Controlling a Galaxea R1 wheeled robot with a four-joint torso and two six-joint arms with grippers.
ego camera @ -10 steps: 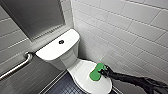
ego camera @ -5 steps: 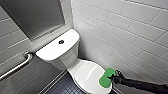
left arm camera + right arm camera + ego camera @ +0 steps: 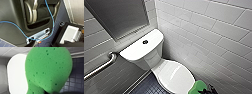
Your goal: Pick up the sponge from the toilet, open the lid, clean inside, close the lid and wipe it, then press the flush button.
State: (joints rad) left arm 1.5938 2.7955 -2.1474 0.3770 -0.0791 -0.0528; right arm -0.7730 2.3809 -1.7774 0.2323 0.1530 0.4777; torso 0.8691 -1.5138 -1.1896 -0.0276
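Observation:
The white toilet (image 3: 156,60) stands in the corner with its lid (image 3: 176,75) down. A dark round flush button (image 3: 145,41) sits on top of the tank. The bright green sponge (image 3: 197,87) hangs just off the lid's front right edge, and my right gripper (image 3: 204,89) is shut on it, coming in from the lower right. In the right wrist view the sponge (image 3: 48,70) looms large, with the lid (image 3: 16,74) behind it. My left gripper is open and holds nothing.
A metal grab bar (image 3: 101,66) runs along the left wall under a grey panel (image 3: 116,17). White tiled wall (image 3: 214,37) closes in on the right. The floor (image 3: 149,87) is dark small tile. A blue cable (image 3: 52,25) crosses my own base.
My right gripper has carried the sponge off the lid's front part, to the right and nearer the camera. The toilet and the lid have not moved.

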